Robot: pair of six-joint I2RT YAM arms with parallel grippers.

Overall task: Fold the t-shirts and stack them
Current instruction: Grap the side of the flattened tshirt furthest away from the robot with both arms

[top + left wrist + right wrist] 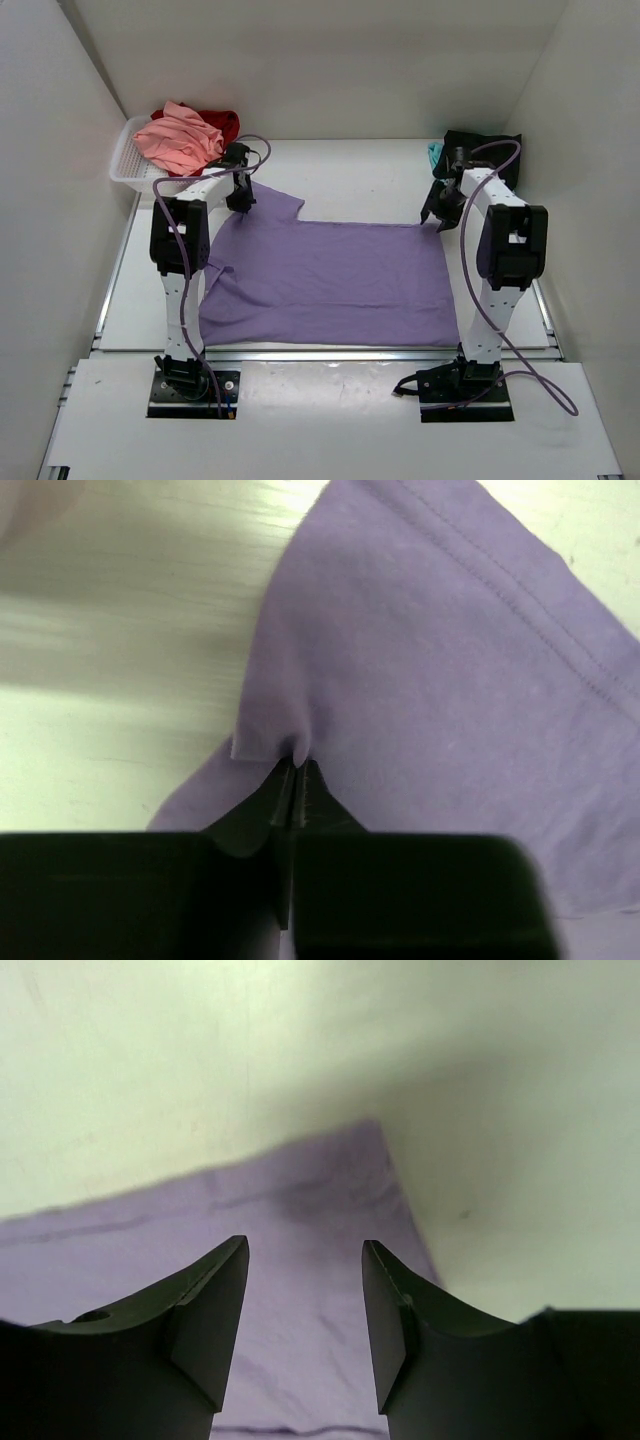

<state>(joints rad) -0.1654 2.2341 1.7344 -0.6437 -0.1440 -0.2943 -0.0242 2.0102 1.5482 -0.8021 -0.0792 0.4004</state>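
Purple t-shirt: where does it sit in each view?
Top external: purple t-shirt spread out, centre of table.
Left wrist: t-shirt fills right side, edge pinched in left tool.
Right wrist: t-shirt lower left, corner beyond open right tool.
Shared landmark: white table.

Setup's basically a plain white booth: a back wall point(330, 70), a left wall point(50, 220) and a right wall point(590, 150), all bare and smooth, close in a matte white table point(350, 175) on three sides. A silvery metal rail point(330, 352) runs along the table's near edge with another up its left side, and in front of that there's a lower white board point(330, 425); a white mesh basket point(120, 170) is tucked in the far left corner. Light's soft and even, only faint shadows on the table, which looks a bit creamy-green up close in the wrist views
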